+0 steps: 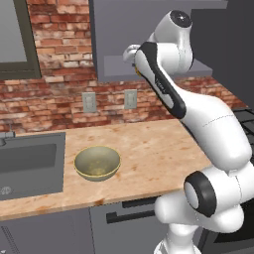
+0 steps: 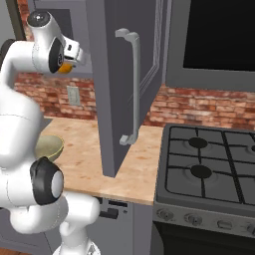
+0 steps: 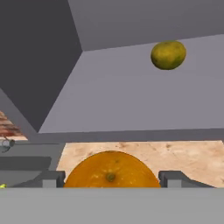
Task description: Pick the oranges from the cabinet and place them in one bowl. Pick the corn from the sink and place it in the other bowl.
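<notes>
A bright orange (image 3: 111, 168) sits between my gripper (image 3: 111, 180) fingertips (image 3: 54, 179), and the jaws are shut on it. It hangs just in front of the cabinet's grey shelf floor (image 3: 131, 96), above the countertop. The yellow-green orange (image 3: 168, 54) rests farther back on that shelf. From the base, the gripper (image 1: 131, 53) is raised at the cabinet's (image 1: 124, 34) lower edge with a bit of orange (image 2: 63, 68) showing. One bowl (image 1: 97, 162) stands empty on the counter right of the sink (image 1: 30, 163). A tiny yellow sliver (image 3: 1, 186) by the sink is too small to name.
The open cabinet door (image 2: 112, 99) with its long handle (image 2: 132, 84) juts out over the counter right of the arm. A stove (image 2: 209, 164) lies beyond it. Wall outlets (image 1: 89, 101) sit on the brick backsplash, and the faucet (image 3: 4, 144) is at the sink.
</notes>
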{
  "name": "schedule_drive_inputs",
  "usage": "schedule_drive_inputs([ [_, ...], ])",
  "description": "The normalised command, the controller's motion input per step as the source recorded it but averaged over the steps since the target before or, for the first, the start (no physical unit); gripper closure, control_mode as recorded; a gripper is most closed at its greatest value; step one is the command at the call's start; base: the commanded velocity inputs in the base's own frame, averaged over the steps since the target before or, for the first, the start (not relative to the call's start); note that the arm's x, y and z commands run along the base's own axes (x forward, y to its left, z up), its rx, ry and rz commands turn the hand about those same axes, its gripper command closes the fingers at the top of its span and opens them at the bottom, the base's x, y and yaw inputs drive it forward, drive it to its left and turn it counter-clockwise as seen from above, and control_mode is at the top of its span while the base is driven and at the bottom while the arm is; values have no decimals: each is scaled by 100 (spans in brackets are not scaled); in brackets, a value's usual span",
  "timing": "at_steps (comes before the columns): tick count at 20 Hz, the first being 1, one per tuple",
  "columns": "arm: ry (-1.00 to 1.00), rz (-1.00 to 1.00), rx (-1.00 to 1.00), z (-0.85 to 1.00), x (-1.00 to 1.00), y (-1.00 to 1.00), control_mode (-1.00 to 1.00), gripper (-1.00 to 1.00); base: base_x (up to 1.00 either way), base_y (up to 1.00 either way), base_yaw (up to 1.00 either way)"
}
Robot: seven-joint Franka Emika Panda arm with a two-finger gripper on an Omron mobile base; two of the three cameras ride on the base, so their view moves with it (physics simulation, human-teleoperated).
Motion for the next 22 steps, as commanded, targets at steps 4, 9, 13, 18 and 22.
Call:
schedule_drive_inputs([
  [4, 10, 0, 0, 0, -58, 0, -100, 100, 0, 0, 0],
  [9, 9, 0, 0, 0, -62, 0, -100, 100, 0, 0, 0],
  [13, 10, 0, 0, 0, -62, 0, -100, 100, 0, 0, 0],
  [18, 9, 0, 0, 0, -60, 1, -100, 100, 0, 0, 0],
  [22, 11, 0, 0, -4, -56, 2, -100, 100, 0, 0, 0],
])
